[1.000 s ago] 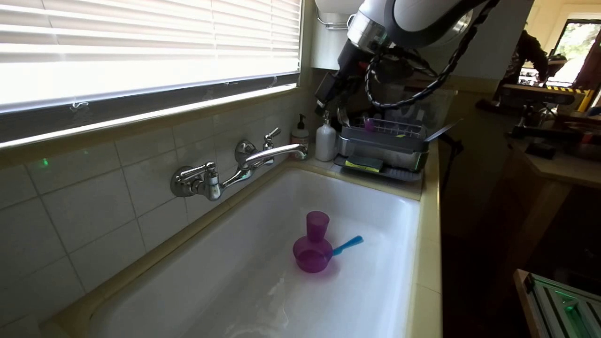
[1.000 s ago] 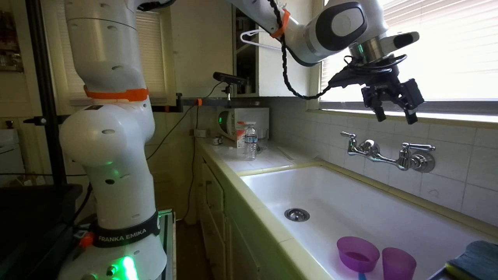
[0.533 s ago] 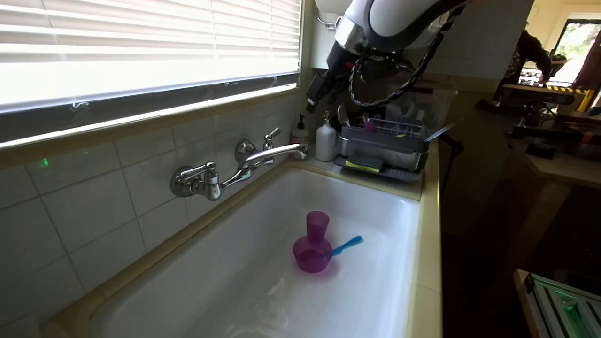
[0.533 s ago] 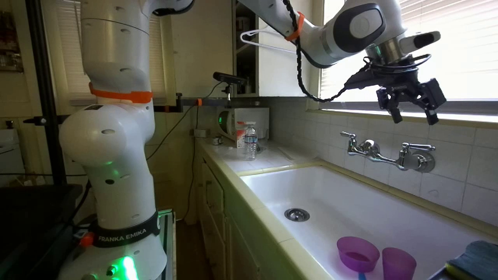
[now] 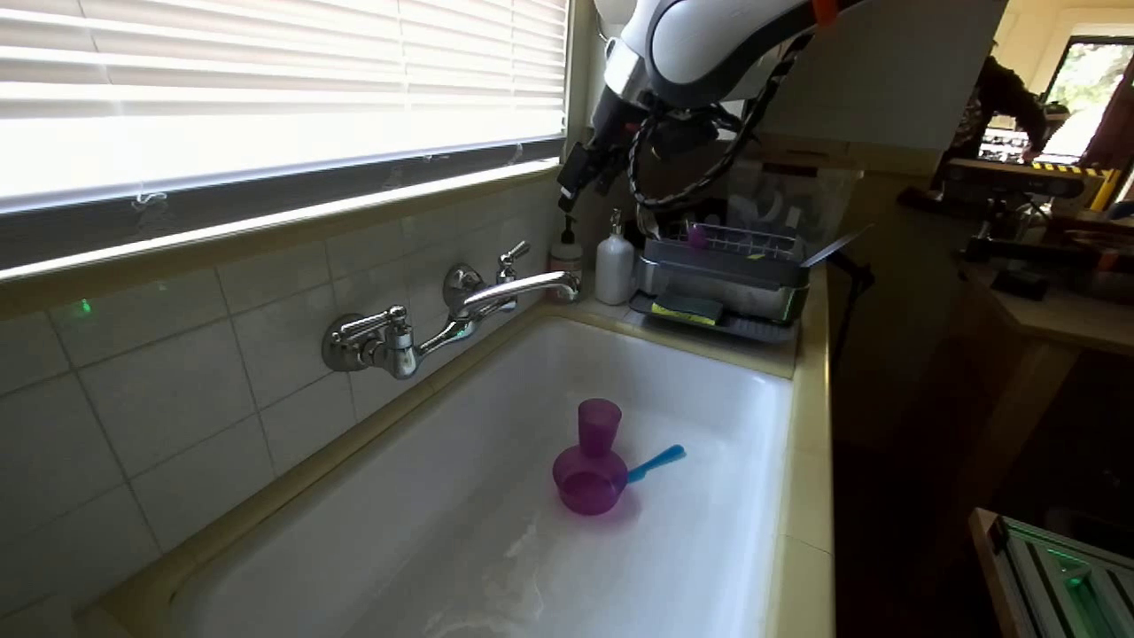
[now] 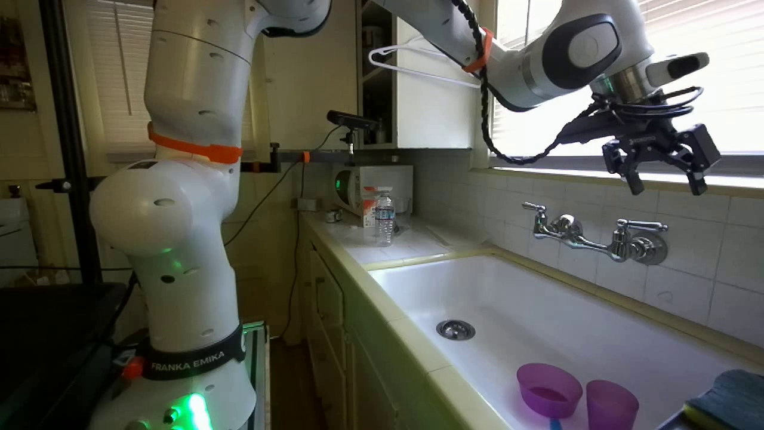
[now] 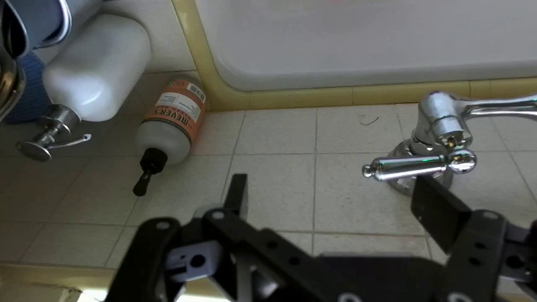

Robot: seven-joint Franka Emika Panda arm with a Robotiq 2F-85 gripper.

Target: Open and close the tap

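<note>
The chrome wall-mounted tap [image 5: 521,286] sits on the tiled wall above the sink, with lever handles and a long thin spout. It also shows in an exterior view [image 6: 622,243]. In the wrist view, a lever handle [image 7: 409,167] and part of the tap body are at the right. My gripper [image 6: 667,190] is open and empty, fingers pointing down, above the tap and apart from it. In the wrist view the gripper [image 7: 331,180] shows its right finger just below the lever handle in the picture, with bare tiles between the fingers. No water is visible from the spout.
An orange-labelled soap bottle [image 7: 176,109] and a white pump bottle [image 7: 98,69] stand near the wall corner, beside a dish rack [image 5: 722,275]. The sink [image 5: 709,549] holds a purple bowl [image 5: 589,487], a purple cup [image 5: 599,425] and a blue utensil [image 5: 657,462]. Window blinds [image 5: 283,80] hang above.
My gripper has moved toward the window wall, leftward in an exterior view and rightward in an exterior view, staying open above the tap. The tap has not visibly changed.
</note>
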